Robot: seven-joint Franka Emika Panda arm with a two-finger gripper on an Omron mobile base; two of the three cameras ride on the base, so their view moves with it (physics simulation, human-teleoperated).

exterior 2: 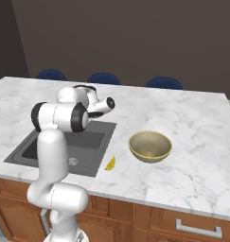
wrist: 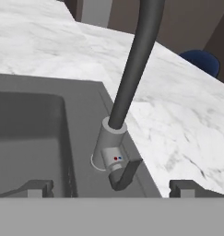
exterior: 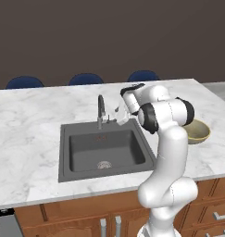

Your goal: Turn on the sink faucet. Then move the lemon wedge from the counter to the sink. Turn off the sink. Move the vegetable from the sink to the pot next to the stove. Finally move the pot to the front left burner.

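The white marble desk point(exterior: 30, 134) spreads wide over brown wooden cabinets point(exterior: 77, 213), with three blue chair backs point(exterior: 86, 78) along its far edge. The dark grey sink point(exterior: 104, 150) is sunk into the desk near its front edge, and a round metal drain point(exterior: 103, 164) sits in the floor of the basin. The white arm point(exterior: 169, 152) rises from in front of the cabinets and bends over the right side of the sink, its hand reaching toward the far rim. A tan bowl point(exterior 2: 150, 145) stands on the desk to the right of the sink, well apart from it. The sink faucet point(exterior: 101, 110) stands upright on the far rim of the sink, its dark spout arching up; in the hand view its grey base point(wrist: 109, 147) carries a small lever with a red and a blue dot, angled down toward the camera. The gripper point(wrist: 112, 188) sits just beside that base with its jaws spread wide apart, one tip to each side of the lever, touching nothing. The lemon wedge point(exterior 2: 110, 163) lies on the desk near the front edge, just right of the sink's near right corner and left of the bowl.
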